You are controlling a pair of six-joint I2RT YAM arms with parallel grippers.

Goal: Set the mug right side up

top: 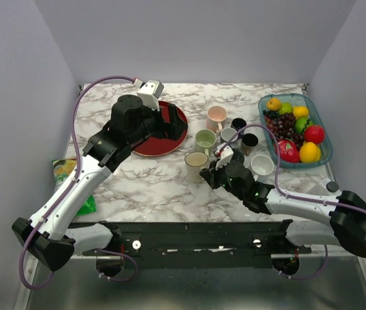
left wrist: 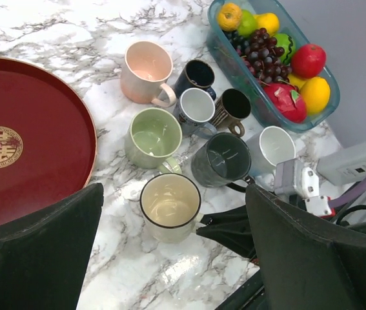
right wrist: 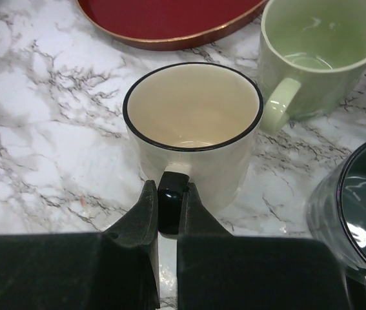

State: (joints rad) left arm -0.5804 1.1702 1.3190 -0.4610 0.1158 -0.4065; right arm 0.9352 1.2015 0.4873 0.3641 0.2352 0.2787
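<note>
The cream mug with a black rim (top: 195, 166) stands upright, mouth up, on the marble table in front of the red tray. It also shows in the left wrist view (left wrist: 170, 206) and the right wrist view (right wrist: 192, 123). My right gripper (top: 208, 173) is shut on the mug's black handle (right wrist: 172, 205), one finger on each side of it. My left gripper (top: 170, 123) hovers over the red tray, open and empty; its fingers (left wrist: 40, 252) frame the mug from above.
The red tray (top: 157, 147) lies at the back left. A green mug (top: 204, 140), a pink mug (top: 216, 117), a dark grey mug (left wrist: 221, 158), a white mug (top: 262, 166) and small dark cups stand close by. The fruit container (left wrist: 224, 51) is at the right, and a green packet (top: 66, 169) at the left.
</note>
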